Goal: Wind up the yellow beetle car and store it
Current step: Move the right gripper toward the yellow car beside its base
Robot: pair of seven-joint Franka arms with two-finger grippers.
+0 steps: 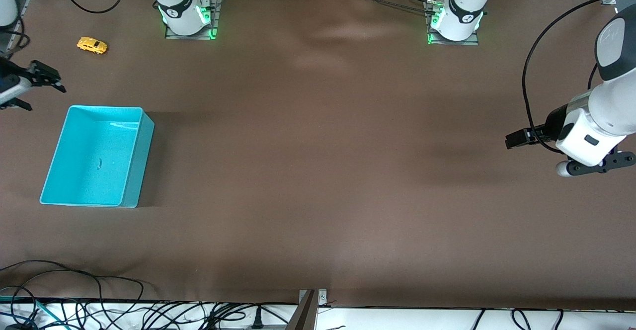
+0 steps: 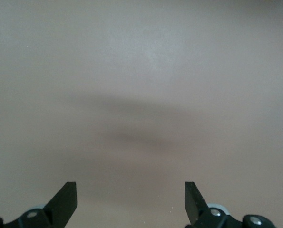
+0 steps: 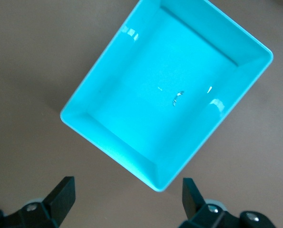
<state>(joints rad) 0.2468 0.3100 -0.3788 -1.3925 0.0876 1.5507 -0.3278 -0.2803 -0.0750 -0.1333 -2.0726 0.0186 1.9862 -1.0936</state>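
Observation:
The yellow beetle car (image 1: pixel 92 45) stands on the brown table at the right arm's end, farther from the front camera than the turquoise bin (image 1: pixel 84 146). My right gripper (image 1: pixel 47 99) hovers open over the bare table between car and bin, with nothing between its fingers. In the right wrist view the bin (image 3: pixel 146 61) shows, one corner near the open right gripper (image 3: pixel 128 190); the car is out of that view. My left gripper (image 1: pixel 512 141) waits open and empty over the table at the left arm's end. The left wrist view holds only the left gripper (image 2: pixel 131 194) and bare cloth.
The brown cloth (image 1: pixel 318 171) covers the whole table and has low wrinkles near the arm bases (image 1: pixel 189 17). Loose black cables (image 1: pixel 74 300) lie along the table edge nearest the front camera.

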